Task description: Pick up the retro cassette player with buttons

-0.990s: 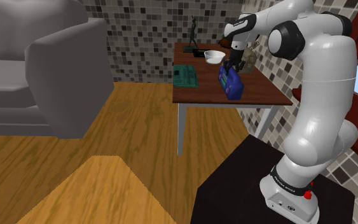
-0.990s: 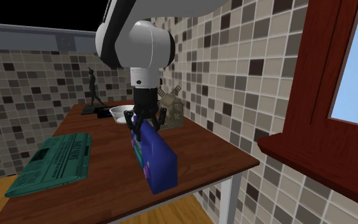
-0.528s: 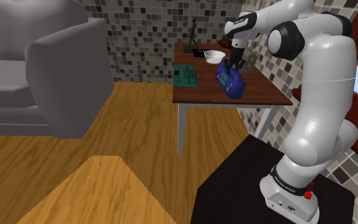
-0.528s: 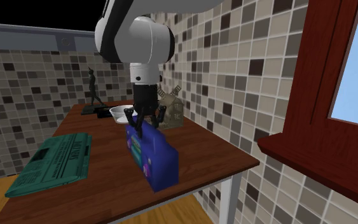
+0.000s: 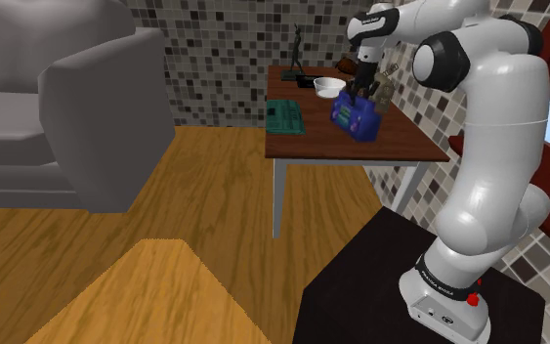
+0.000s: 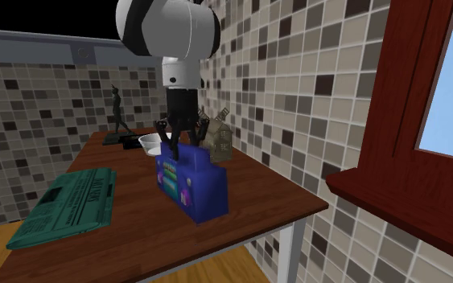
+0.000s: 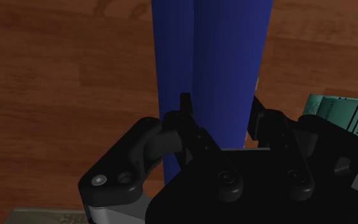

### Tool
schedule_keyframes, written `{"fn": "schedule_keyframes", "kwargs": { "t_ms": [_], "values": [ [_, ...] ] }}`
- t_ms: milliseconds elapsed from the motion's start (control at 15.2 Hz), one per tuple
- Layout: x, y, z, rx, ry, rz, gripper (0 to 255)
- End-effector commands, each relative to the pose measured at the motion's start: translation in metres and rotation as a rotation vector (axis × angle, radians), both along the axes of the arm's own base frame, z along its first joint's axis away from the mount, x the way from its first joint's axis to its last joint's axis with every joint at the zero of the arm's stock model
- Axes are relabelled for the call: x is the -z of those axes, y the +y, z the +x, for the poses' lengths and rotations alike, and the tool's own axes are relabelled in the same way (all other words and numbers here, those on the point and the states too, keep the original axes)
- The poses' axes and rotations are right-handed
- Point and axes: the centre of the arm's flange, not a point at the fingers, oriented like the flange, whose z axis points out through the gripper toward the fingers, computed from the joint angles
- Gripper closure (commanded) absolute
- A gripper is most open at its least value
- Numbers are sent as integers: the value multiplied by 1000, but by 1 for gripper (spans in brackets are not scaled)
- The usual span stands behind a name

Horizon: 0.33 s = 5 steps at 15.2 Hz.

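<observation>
**Cassette player (image 6: pixel 191 186) held upright over the table, pinched from above**

The white arm (image 5: pixel 492 127) rises from the shoulder view's lower right to its upper middle and drops straight down over the brown table (image 6: pixel 136 233), so the load is taken from the top. A green folded newspaper (image 6: pixel 67 205) lies flat at the second exterior view's left, well apart. At that view's centre hangs the blue player, buttoned face toward the camera, seemingly just clear of the tabletop. The gripper (image 6: pixel 183 147) grips its top, and the black fingers (image 7: pixel 185 118) clamp the narrow body from both sides, which likely keeps it plumb. A white bowl (image 6: pixel 154 142) and a small windmill model (image 6: pixel 219 138) stand close behind, so a straight rise seems safest
</observation>
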Motion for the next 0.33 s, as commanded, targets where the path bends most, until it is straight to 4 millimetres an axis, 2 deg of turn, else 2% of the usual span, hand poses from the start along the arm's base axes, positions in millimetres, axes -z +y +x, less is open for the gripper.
{"fn": "schedule_keyframes", "kwargs": {
  "t_ms": [0,132,264],
  "values": [
    [-13,0,-1,0,-4,-2,255],
    [-23,0,-1,0,-4,-2,255],
    [-24,0,-1,0,-4,-2,255]
  ]
}}
